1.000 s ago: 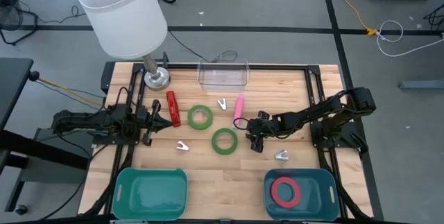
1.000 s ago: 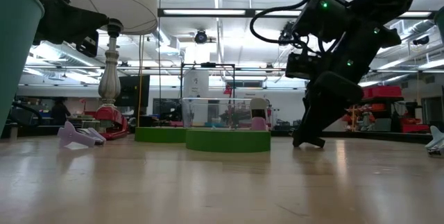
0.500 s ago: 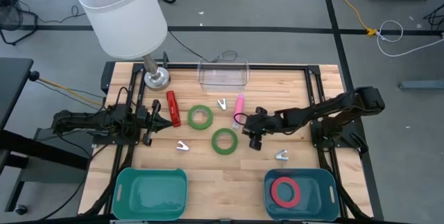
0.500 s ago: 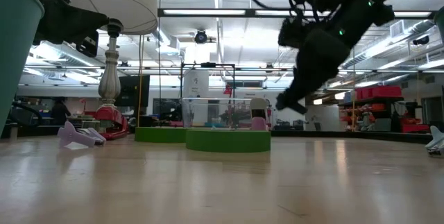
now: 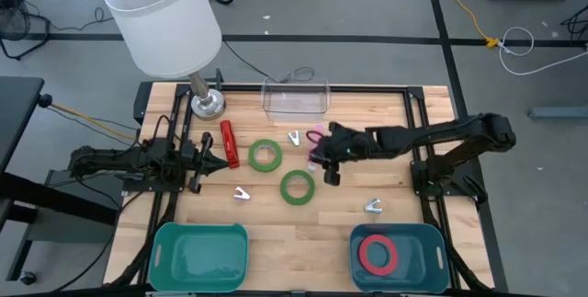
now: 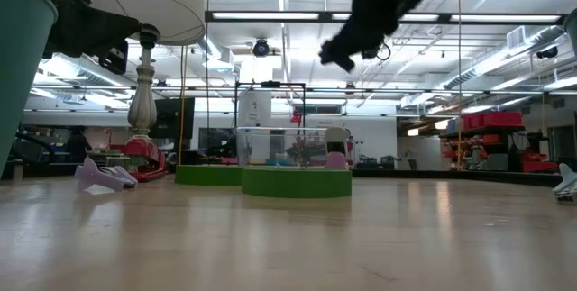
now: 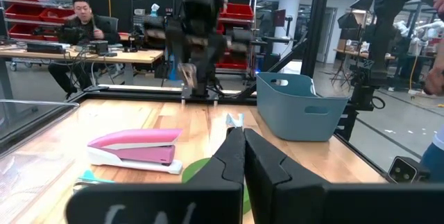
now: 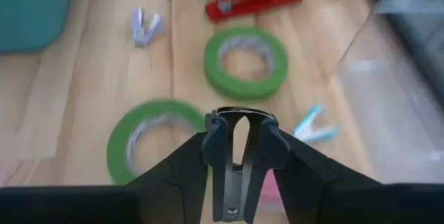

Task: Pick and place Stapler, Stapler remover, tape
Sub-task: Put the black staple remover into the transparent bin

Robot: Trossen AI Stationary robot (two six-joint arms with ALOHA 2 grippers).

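A black staple remover [image 8: 238, 156] is gripped between the fingers of the right gripper [image 5: 323, 154], raised above the pink stapler [image 5: 317, 137] near the table's middle. Two green tape rings [image 5: 265, 155] [image 5: 297, 187] lie on the wood; the red tape ring [image 5: 378, 254] rests in the right teal bin [image 5: 436, 242]. The left gripper [image 5: 219, 156] is held closed beside the red stapler [image 5: 228, 143].
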